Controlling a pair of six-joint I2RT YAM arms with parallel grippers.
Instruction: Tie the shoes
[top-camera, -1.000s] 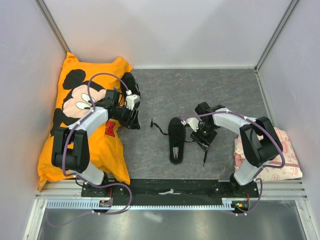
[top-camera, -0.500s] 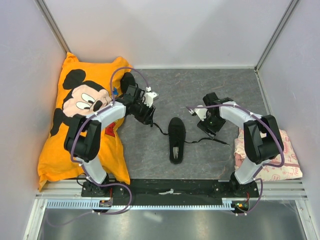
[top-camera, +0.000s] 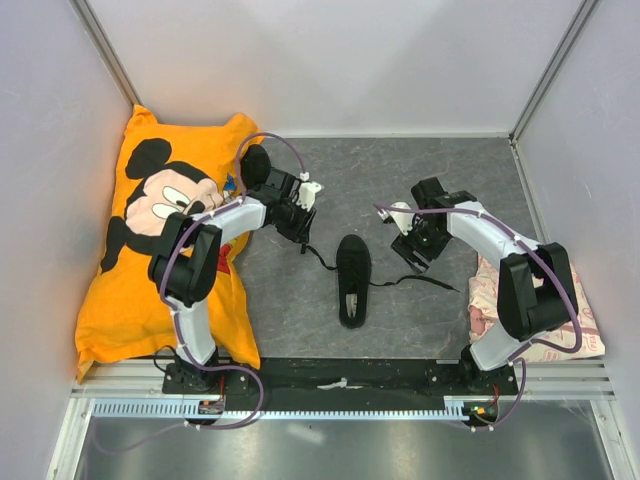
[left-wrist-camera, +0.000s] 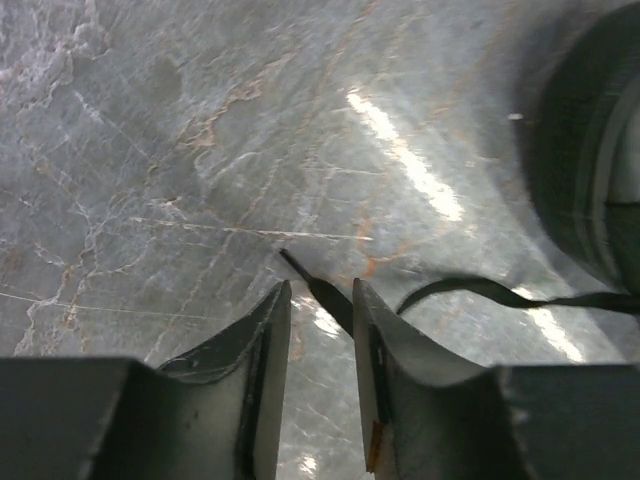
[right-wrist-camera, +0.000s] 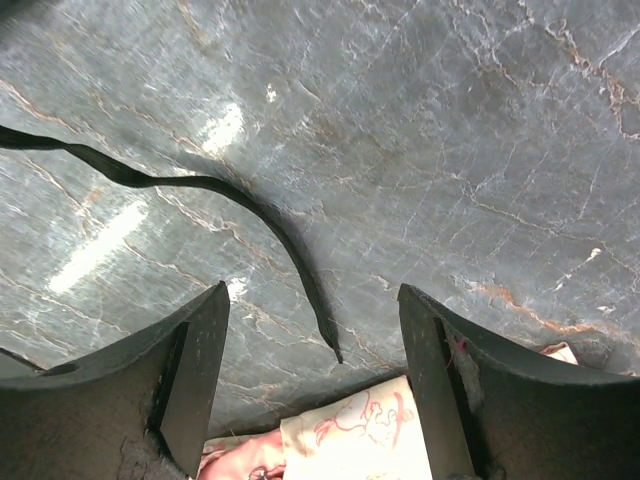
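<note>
**Lace pickup before the knot.** Left gripper (left-wrist-camera: 322, 290): jaws a little apart, straddling the left lace (left-wrist-camera: 460, 290) just behind its tip, on the table (top-camera: 400, 180) beside the pillow (top-camera: 150, 280); nothing clamped yet. It should close low and square, or the thin lace may slip out. Shoe (top-camera: 353, 285): mid-table, nearer the near edge, one lace trailing to each side. Right gripper (right-wrist-camera: 312, 295): jaws wide apart and empty above the tip of the right lace (right-wrist-camera: 200, 183), toward the right edge. It should descend and centre on the lace before closing.
</note>
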